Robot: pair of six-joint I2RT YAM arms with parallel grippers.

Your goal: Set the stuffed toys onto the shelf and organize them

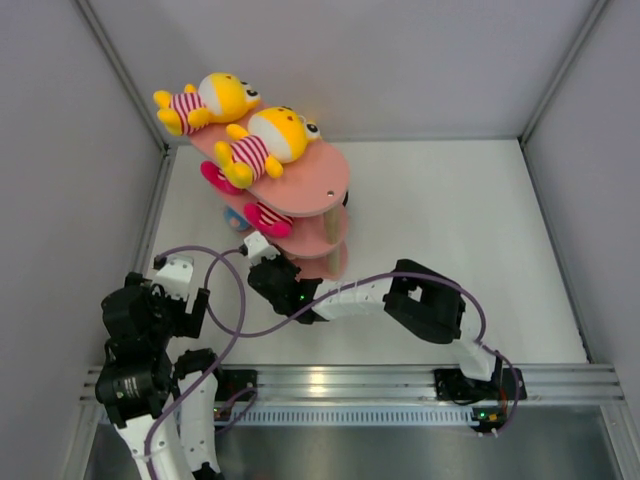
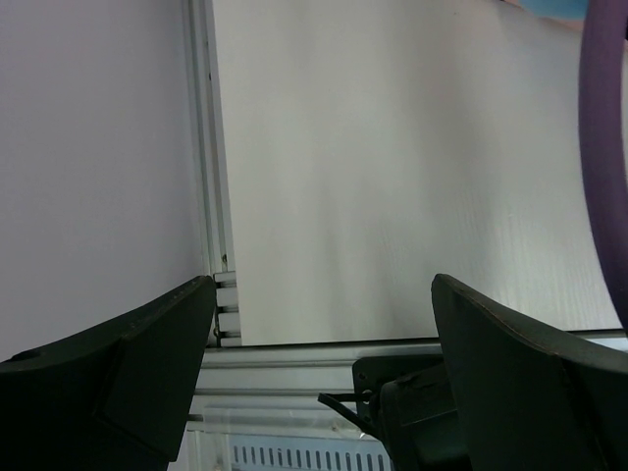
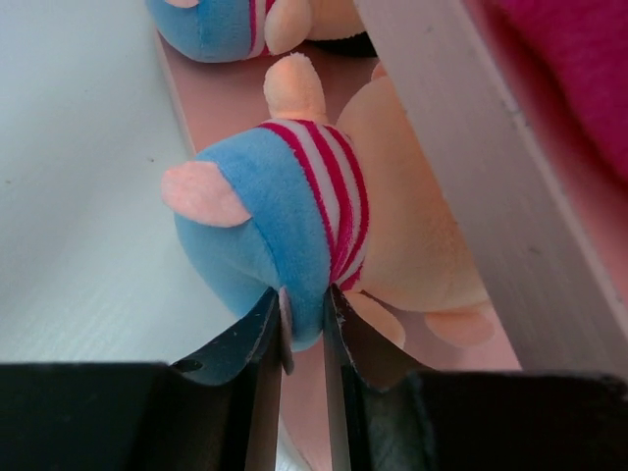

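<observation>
while the blue-shirted toy (image 3: 265,216) lies at the edge of a low board of the pink shelf (image 1: 322,178), the right gripper (image 3: 302,329) pinches its blue rump; two yellow toys (image 1: 265,140) lie on top; the left gripper (image 2: 324,285) hangs spread.

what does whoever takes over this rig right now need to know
Left end effector: open, empty, away from the shelf.
Right end effector: shut on a blue-shirted toy lying on what looks like the lowest board, beside another blue one.
Done: two yellow toys on top, pink toys on the board below.
Left: open the right end effector and back out.
</observation>
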